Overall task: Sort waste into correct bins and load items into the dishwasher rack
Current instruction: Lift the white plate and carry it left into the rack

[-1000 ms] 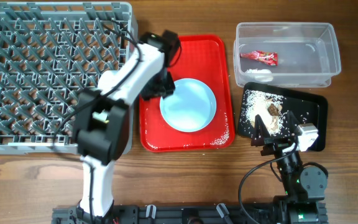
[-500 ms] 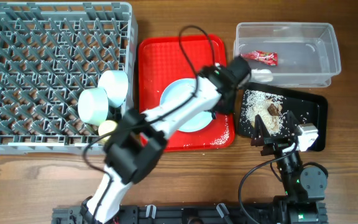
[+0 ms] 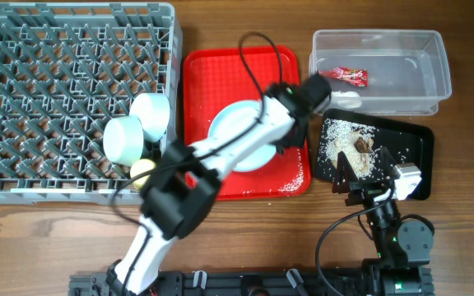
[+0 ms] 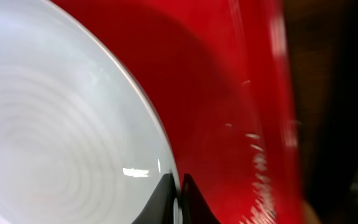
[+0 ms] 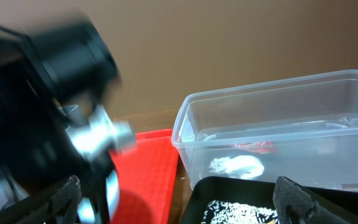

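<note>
The left gripper (image 4: 177,190) is clamped on the plate (image 4: 55,124) rim above the red tray (image 4: 229,93). The right gripper (image 5: 178,190) hangs wide open, with the black tray (image 5: 229,196) just ahead.

From the plate (image 3: 230,125), I had the rim of the red tray (image 3: 220,70) close at 3 o'clock, the wall of the clear tub (image 3: 313,70) at 1 and my own left arm (image 3: 220,152) lying across 7. Open tray floor lay at 12; the rack (image 3: 56,66) stood free except its 5 o'clock corner, where bowls (image 3: 151,113) sat

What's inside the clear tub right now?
A red wrapper and a whitish item lie in the clear tub; the left arm hides its near-left edge.
</note>
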`<act>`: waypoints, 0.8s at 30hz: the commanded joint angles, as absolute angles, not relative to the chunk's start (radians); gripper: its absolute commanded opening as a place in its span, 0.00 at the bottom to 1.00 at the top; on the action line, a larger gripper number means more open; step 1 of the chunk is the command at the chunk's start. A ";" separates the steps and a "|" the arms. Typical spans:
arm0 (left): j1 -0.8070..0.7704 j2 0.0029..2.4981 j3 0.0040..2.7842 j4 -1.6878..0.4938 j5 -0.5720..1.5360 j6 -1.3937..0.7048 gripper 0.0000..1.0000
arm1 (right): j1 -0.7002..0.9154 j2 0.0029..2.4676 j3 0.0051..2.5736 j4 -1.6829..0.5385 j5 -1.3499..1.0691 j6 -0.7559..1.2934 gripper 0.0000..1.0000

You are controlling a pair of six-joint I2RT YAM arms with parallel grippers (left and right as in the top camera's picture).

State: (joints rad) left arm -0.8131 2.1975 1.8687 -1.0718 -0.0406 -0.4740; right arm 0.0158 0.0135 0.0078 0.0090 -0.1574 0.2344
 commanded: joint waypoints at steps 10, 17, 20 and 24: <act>-0.098 1.502 1.967 -1.383 0.432 -0.030 0.04 | 0.012 0.004 0.005 0.015 -0.178 0.237 1.00; 0.323 1.570 1.938 -1.660 0.688 0.398 0.04 | 0.012 0.004 0.005 0.015 -0.178 0.236 1.00; 0.351 1.608 1.934 -1.684 0.681 0.445 0.04 | 0.012 0.004 0.005 0.015 -0.178 0.237 1.00; 0.351 1.625 1.934 -1.684 0.681 0.518 0.04 | 0.012 0.004 0.005 0.015 -0.178 0.236 1.00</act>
